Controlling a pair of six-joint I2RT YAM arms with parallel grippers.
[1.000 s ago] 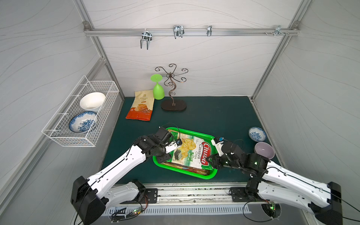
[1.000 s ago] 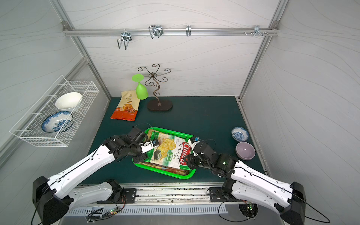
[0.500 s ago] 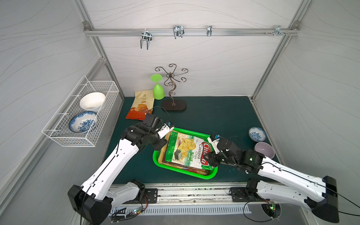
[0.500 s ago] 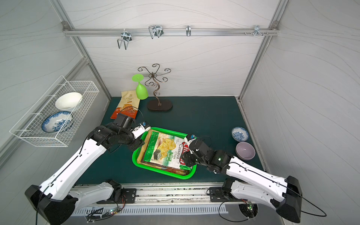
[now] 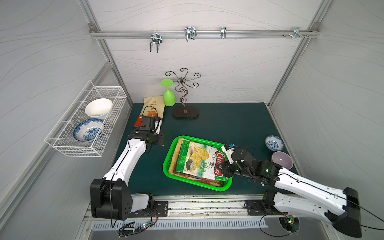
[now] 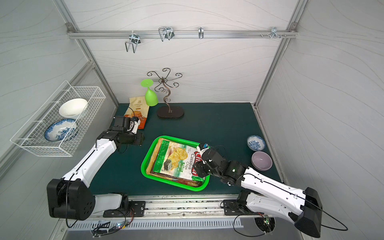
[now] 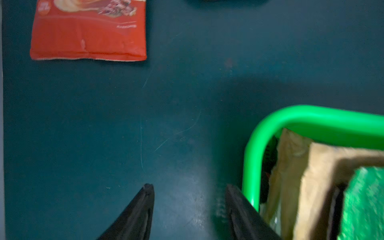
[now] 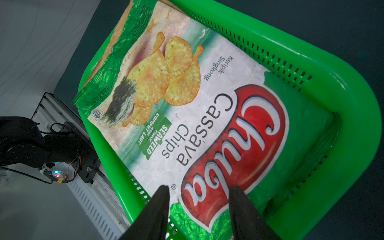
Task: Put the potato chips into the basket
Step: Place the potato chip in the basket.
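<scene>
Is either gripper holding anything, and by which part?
Nothing is held. The left gripper is open over the mat; the right gripper is open above the Chuba bag.

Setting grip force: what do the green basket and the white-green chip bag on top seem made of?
The bright green slotted basket looks like glossy moulded plastic: smooth rounded rim, highlights. The white-green Cassava Chips bag looks like thin printed film, possibly foil-lined: its green edges crinkle and glint.
</scene>
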